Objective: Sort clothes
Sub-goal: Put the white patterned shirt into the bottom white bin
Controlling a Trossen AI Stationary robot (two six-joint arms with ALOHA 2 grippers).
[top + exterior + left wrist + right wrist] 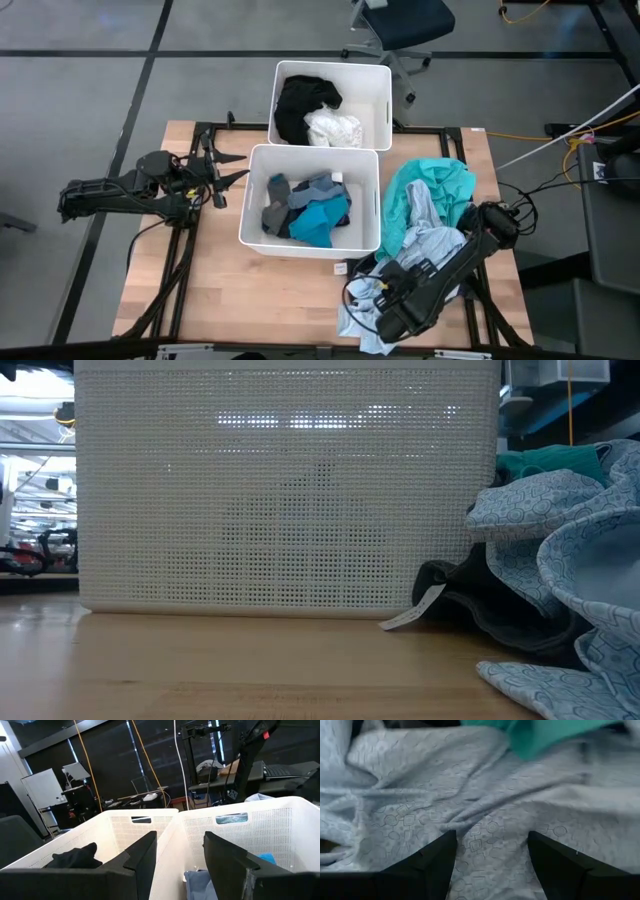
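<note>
A pile of clothes lies on the table's right side: a teal garment, a light blue patterned garment and a dark garment under them at the near bin's corner. My right gripper is open, low over the patterned cloth; its arm lies across the pile. My left gripper is open and empty at the near bin's left wall. The near bin holds grey, blue and teal pieces. The far bin holds black and white clothes. My right gripper's open fingers stand close over a creased stretch of the patterned cloth, which lies slack on the pile. I cannot tell whether they touch it.
The two white bins stand one behind the other at the table's middle. Bare wood shows at the near left. A small white tag lies by the near bin's right corner. An office chair stands beyond the table's far edge.
</note>
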